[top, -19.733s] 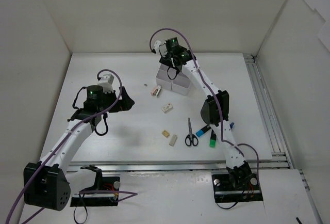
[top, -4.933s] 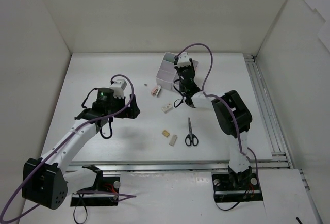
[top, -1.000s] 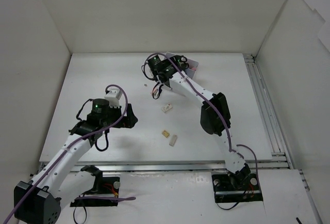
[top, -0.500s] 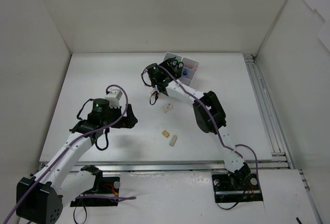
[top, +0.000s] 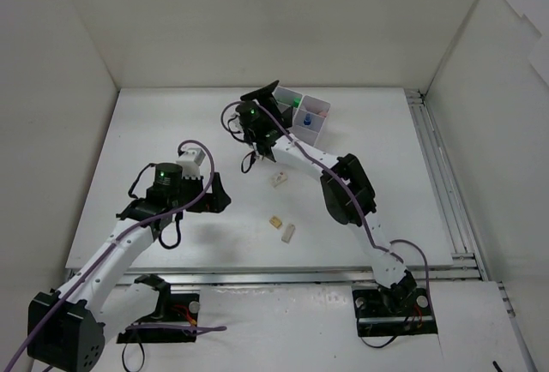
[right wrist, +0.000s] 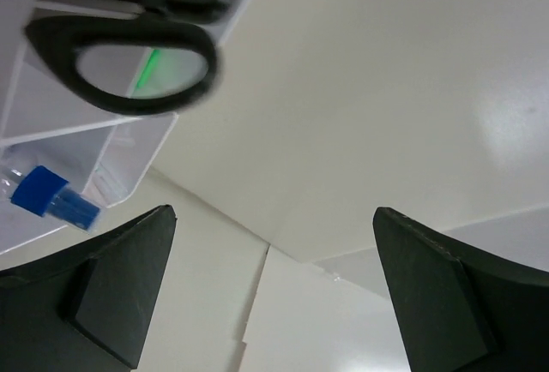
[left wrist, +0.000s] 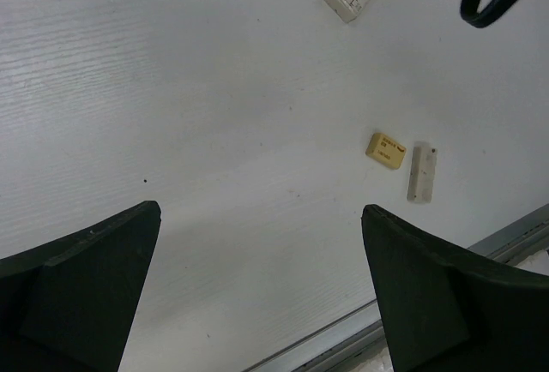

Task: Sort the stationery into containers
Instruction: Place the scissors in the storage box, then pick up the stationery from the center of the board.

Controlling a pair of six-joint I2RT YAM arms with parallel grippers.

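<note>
Jutting from bin (right wrist: 51, 136), scissors (right wrist: 51, 42) just beyond spread right pincer (right wrist: 270, 235)

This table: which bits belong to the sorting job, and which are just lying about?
Part of the job:
bins
scissors
glue bottle
green highlighter
labelled white eraser
tan eraser
plain white eraser

Just there:
purple cables
metal rails
white walls
</note>
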